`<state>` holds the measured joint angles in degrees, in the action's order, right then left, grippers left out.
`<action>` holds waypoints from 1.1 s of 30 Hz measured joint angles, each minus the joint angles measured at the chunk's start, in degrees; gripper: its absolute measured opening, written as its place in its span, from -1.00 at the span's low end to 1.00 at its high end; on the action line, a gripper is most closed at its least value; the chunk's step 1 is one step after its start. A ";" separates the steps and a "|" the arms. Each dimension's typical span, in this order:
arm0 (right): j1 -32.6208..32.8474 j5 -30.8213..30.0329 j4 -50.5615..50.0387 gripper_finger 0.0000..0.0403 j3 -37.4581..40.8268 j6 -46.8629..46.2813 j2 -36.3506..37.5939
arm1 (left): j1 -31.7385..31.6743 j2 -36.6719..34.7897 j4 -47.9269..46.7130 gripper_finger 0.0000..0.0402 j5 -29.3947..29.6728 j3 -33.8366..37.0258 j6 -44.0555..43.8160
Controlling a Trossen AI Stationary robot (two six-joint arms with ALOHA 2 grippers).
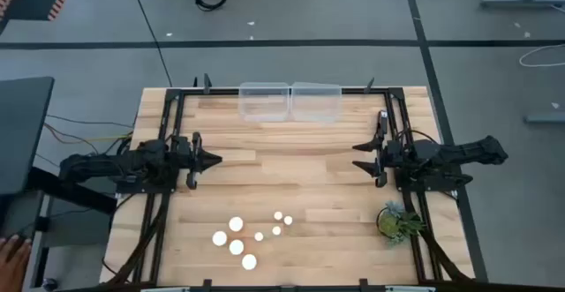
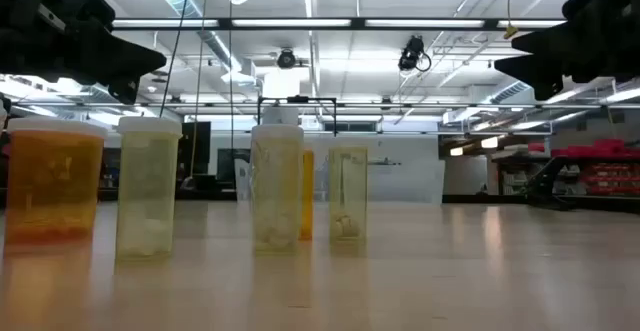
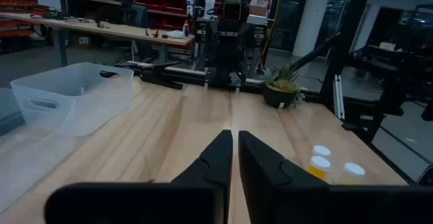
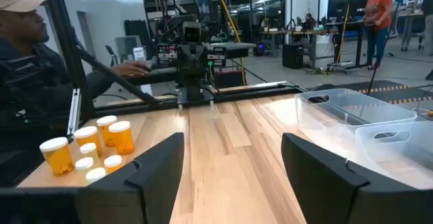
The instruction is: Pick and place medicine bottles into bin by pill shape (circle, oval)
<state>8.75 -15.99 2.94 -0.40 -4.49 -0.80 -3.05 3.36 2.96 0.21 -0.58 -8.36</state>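
Several amber medicine bottles (image 1: 247, 236) with white caps stand upright on their bases in a cluster near the table's near edge; they also show in the low view (image 2: 55, 186) and in the right wrist view (image 4: 88, 148). My left gripper (image 1: 217, 160) hovers at the left-middle of the table, shut and empty; its fingers nearly meet in the left wrist view (image 3: 235, 141). My right gripper (image 1: 356, 156) hovers at the right-middle, open and empty (image 4: 232, 146). Both are well clear of the bottles.
Two clear plastic bins (image 1: 265, 101) (image 1: 316, 101) stand side by side at the table's far edge. A small potted green plant (image 1: 396, 222) sits at the near right. A person (image 4: 27, 75) sits beyond the table's left side; a hand (image 1: 11, 257) shows there.
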 joint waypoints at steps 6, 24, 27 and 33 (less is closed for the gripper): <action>0.00 0.00 0.00 0.26 -0.02 0.02 -0.02 | 0.00 0.00 0.01 -0.80 -0.01 0.00 0.00; 0.02 0.00 0.00 0.26 -0.02 0.00 0.00 | 0.00 0.00 0.02 -0.82 -0.02 0.00 0.00; 0.01 0.00 0.00 0.26 0.00 0.00 -0.01 | 0.01 0.00 0.01 -0.81 -0.01 0.00 0.00; 0.00 0.00 0.00 0.26 0.00 0.00 0.00 | 0.02 0.00 0.02 -0.84 -0.01 0.00 0.00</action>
<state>8.75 -15.99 2.94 -0.40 -4.49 -0.80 -3.03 3.36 2.98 0.20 -0.58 -8.36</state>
